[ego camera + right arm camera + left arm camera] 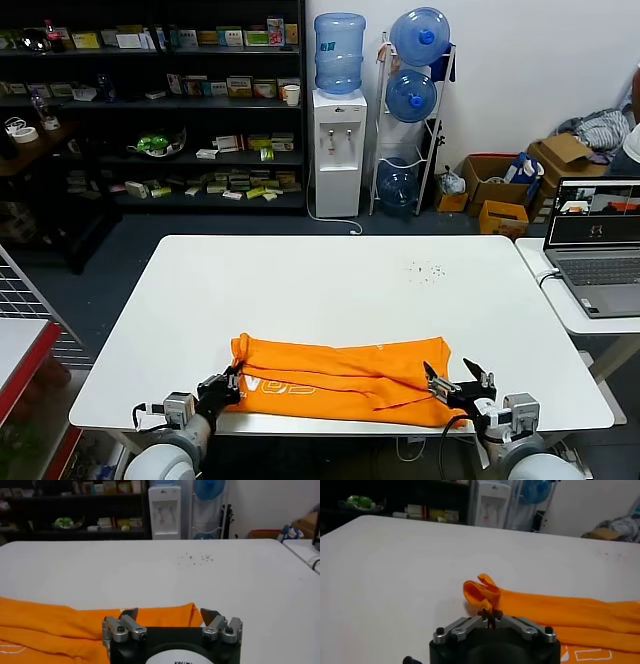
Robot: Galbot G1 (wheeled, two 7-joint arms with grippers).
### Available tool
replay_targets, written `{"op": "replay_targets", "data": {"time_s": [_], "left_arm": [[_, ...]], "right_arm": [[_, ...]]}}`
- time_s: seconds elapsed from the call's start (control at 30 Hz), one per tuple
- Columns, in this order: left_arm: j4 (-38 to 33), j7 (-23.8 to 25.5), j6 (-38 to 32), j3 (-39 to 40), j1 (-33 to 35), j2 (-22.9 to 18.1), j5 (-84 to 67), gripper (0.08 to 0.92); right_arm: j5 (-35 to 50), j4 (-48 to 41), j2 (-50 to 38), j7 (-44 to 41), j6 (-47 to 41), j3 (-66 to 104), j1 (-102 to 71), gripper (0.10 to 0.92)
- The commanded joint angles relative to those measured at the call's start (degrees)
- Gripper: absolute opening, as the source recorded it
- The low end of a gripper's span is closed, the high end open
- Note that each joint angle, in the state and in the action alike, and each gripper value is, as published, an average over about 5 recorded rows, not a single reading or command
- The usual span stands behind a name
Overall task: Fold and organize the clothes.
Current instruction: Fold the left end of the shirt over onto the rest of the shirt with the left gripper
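At the table's near edge in my head view, the orange T-shirt [335, 383] lies as a folded band, bare white table [330, 280] beyond. My left wrist view shows the left gripper [490, 616] pinched on the shirt's bunched corner. My right wrist view shows the right gripper [170, 615] spread wide over the other end.

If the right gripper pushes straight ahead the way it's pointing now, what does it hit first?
Most likely the near edge of the orange T-shirt, which lies right before the open right gripper. Beyond it is only bare white table.
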Motion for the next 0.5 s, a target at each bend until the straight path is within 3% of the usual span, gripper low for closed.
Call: {"op": "replay_targets", "data": {"time_s": [0.03, 0.5], "left_arm": [[-0.8, -0.13, 0.12, -5.55, 0.16, 2.69, -0.36, 0.127], [10.39, 2.99, -0.92, -28.11, 3.38, 11.67, 0.67, 0.127]], "right_arm": [[-0.34, -0.32, 0.8, 0.02, 0.13, -0.55, 1.6, 0.823], [-1.4, -2.04, 1.36, 0.2, 0.41, -2.98, 4.34, 0.823]]}}
